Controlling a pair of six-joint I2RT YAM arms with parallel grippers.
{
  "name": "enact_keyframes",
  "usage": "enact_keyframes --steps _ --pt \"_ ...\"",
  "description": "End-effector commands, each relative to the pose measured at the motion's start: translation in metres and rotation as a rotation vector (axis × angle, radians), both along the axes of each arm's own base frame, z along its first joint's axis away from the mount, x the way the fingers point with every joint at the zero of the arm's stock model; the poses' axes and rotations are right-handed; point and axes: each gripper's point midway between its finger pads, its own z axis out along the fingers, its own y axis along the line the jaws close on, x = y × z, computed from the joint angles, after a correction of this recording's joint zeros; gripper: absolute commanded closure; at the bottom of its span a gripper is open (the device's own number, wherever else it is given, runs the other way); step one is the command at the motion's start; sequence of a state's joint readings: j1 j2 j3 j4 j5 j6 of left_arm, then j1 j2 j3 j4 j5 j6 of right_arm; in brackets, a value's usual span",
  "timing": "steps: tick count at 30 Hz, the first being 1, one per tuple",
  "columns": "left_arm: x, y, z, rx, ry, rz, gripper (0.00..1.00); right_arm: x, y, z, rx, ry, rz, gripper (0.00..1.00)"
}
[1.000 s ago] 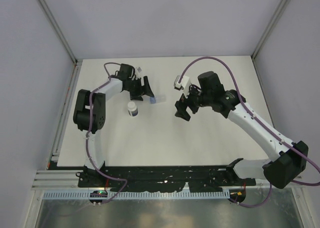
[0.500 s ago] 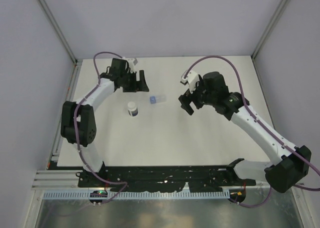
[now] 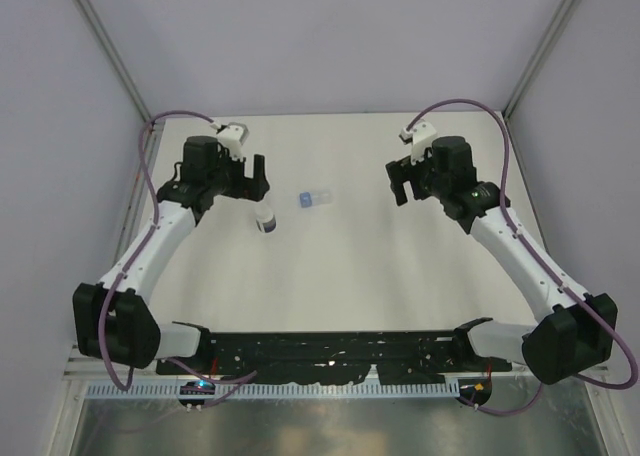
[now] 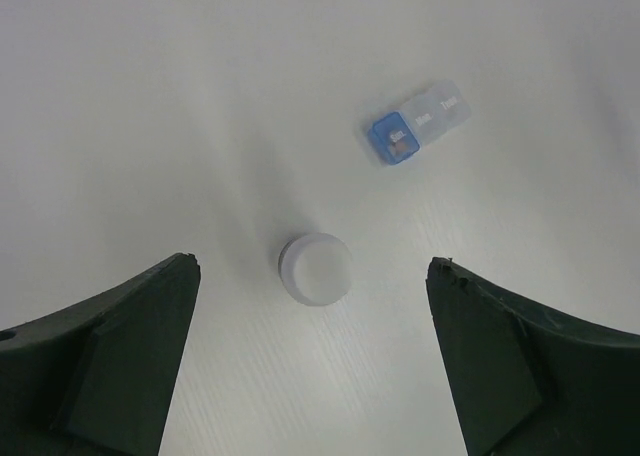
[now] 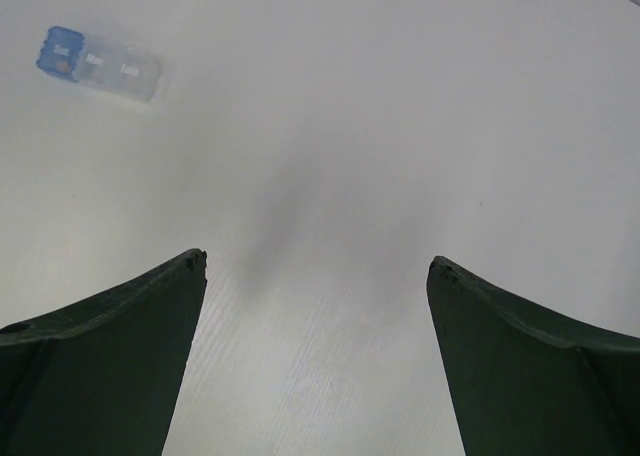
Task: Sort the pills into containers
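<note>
Left wrist: left hand [image 4: 312, 266] spread, white-capped bottle [image 4: 316, 269] below; right hand [image 5: 318, 261] spread.

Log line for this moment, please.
left end effector open, above white-capped bottle, not touching | right end effector open, empty | blue-capped vial lying on its side

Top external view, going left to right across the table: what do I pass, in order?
dark bottle with white cap → clear vial with blue cap → right pincer. The left pincer is left out, since it overlaps the bottle's span.
</note>
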State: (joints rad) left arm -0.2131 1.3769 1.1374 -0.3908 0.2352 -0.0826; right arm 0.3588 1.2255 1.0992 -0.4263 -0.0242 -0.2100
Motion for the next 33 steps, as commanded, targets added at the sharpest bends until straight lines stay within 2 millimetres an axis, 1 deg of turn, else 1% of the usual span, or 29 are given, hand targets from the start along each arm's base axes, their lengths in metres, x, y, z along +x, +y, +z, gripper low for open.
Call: enact_keyframes --steps 1,2,6,11,12,13,16,22,23,28,32,33 --pt "0.001 0.026 0.039 0.076 -0.211 0.058 0.0 0.022 -0.023 -0.002 0.049 -0.013 -0.135 0.05" --pt "-0.002 0.03 0.043 0.079 -0.228 0.072 0.0 0.021 -0.019 -0.005 0.079 0.007 -0.117 0.05" --pt "-0.016 0.046 0.058 0.118 -0.295 0.105 0.01 0.022 -0.026 -0.008 0.129 0.033 -0.132 0.05" --pt "-0.035 0.06 0.074 0.141 -0.383 0.142 0.0 0.024 -0.043 -0.004 0.15 0.003 -0.208 0.05" --pt "-0.04 0.062 0.08 0.143 -0.407 0.147 0.0 0.026 -0.047 -0.003 0.149 -0.009 -0.227 0.05" --pt "-0.043 0.064 0.081 0.147 -0.409 0.152 0.0 0.026 -0.049 -0.003 0.153 -0.013 -0.24 0.05" --pt "-0.05 0.071 0.078 0.169 -0.393 0.172 0.0 0.027 -0.054 0.0 0.154 -0.024 -0.26 0.05" --pt "-0.066 0.074 0.075 0.152 -0.424 0.182 0.0 0.025 -0.056 0.005 0.145 -0.04 -0.264 0.05" --pt "-0.068 0.074 0.071 0.152 -0.419 0.182 0.01 0.026 -0.063 0.005 0.121 -0.047 -0.295 0.05" --pt "-0.075 0.076 0.062 0.162 -0.421 0.179 0.0 0.021 -0.075 0.015 0.099 -0.07 -0.343 0.05" --pt "-0.077 0.076 0.062 0.156 -0.43 0.182 0.0 0.012 -0.086 0.023 0.062 -0.09 -0.38 0.05" --pt "-0.078 0.076 0.062 0.153 -0.429 0.182 0.0 0.01 -0.091 0.021 0.047 -0.087 -0.397 0.05"
